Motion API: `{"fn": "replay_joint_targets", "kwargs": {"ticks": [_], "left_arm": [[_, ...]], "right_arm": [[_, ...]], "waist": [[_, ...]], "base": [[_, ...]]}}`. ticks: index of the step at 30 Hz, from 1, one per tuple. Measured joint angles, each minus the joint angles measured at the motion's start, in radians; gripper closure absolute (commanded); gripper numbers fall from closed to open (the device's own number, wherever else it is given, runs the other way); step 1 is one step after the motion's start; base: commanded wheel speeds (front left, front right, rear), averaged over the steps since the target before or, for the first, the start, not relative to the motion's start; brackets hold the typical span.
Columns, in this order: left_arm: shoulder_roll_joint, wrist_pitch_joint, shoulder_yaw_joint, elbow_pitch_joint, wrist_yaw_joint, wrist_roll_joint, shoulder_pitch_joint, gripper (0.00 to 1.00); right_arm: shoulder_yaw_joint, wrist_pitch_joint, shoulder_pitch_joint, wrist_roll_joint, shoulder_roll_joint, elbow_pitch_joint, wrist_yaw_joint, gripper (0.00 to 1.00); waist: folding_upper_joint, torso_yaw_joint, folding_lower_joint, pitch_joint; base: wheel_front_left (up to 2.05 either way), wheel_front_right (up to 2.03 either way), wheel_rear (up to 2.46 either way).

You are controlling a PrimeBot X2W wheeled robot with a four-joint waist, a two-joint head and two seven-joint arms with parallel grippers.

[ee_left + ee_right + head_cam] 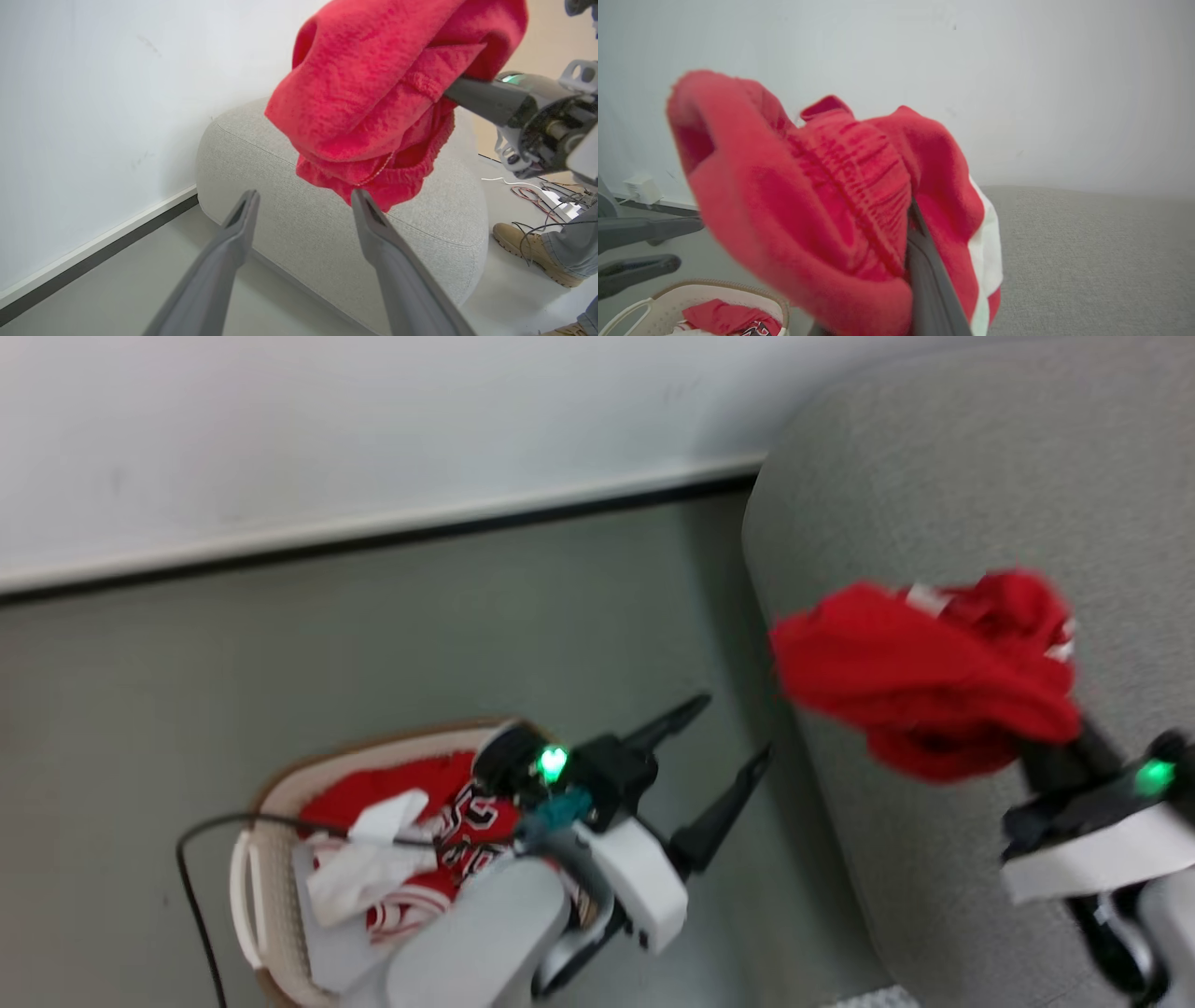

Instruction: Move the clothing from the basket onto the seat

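Cloth in the air! Right gripper (1046, 742) has its fingers pinched tight into a bunched red garment (924, 672), which balloons out ahead of the fingertips and droops below them. The grey seat (934, 476) lies underneath and beyond. The head view is smeared, so I can't say for sure whether the lowest fold brushes the cushion; from the left wrist view it looks to hang just clear.

Left gripper (736, 726) is spread wide with nothing between its fingers. The seat is ahead of its tips, and the basket (252, 887) sits back behind its wrist with the rest of the clothing (392, 793) heaped inside (red jersey, lettering, a crumple of white).

The held piece reads as soft, light and fleecy, with no stiffness at all. The grip seems to be on a gathered, elastic-looking hem, a good thick bite that shouldn't slip. Limp cloth like this may cling to a finger on release, so a wide opening would help. For the basket heap, I'd go for a raised fold on top.
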Motion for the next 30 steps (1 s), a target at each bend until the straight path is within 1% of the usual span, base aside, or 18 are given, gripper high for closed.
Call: {"fn": "replay_joint_targets", "kwargs": {"ticks": [7, 12, 16, 19, 22, 24, 27, 30], "left_arm": [[-0.017, 0.005, 0.015, 0.022, -0.001, 0.041, -0.171, 0.0], [-0.024, 0.005, 0.016, 0.035, -0.003, 0.06, -0.271, 0.0], [-0.039, -0.001, 0.01, 0.036, -0.007, 0.069, -0.334, 0.0], [-0.049, -0.012, 0.003, 0.033, -0.003, 0.069, -0.359, 0.0], [-0.057, -0.023, 0.001, 0.015, 0.004, 0.062, -0.366, 0.0], [-0.06, -0.025, -0.006, 0.006, 0.011, 0.057, -0.369, 0.0], [-0.063, -0.033, -0.019, -0.007, 0.02, 0.054, -0.365, 0.0], [-0.064, -0.034, -0.027, -0.018, 0.03, 0.051, -0.358, 0.0]], "right_arm": [[-0.165, 0.0, -0.141, 0.021, 0.0, 0.045, 0.0, 1.0], [-0.276, 0.0, -0.3, 0.045, -0.041, 0.13, 0.0, 1.0], [-0.355, 0.0, -0.43, 0.069, -0.12, 0.245, 0.0, 1.0], [-0.427, 0.001, -0.527, 0.065, -0.2, 0.33, 0.0, 1.0], [-0.507, 0.017, -0.634, 0.047, -0.275, 0.417, 0.0, 1.0], [-0.542, 0.021, -0.692, 0.005, -0.315, 0.485, 0.0, 1.0], [-0.611, 0.017, -0.767, -0.049, -0.339, 0.592, 0.0, 1.0], [-0.656, 0.012, -0.81, -0.107, -0.336, 0.69, 0.0, 1.0]], "waist": [[0.0, 0.033, 0.0001, 0.162], [0.0, 0.059, 0.0002, 0.28], [0.0, 0.088, 0.0003, 0.359], [0.0, 0.121, 0.0003, 0.4], [-0.0001, 0.153, 0.0001, 0.433], [0.0, 0.173, 0.0002, 0.454], [0.0, 0.205, 0.0001, 0.482], [0.0, 0.236, 0.0001, 0.507]], "base": [[0.0, 0.0, 0.0], [0.0, 0.0, 0.0], [0.0, 0.0, 0.0], [0.0, 0.0, 0.0], [0.0, 0.0, 0.0], [0.0, 0.0, 0.0], [0.0, 0.0, 0.0], [0.0, 0.0, 0.0]]}}
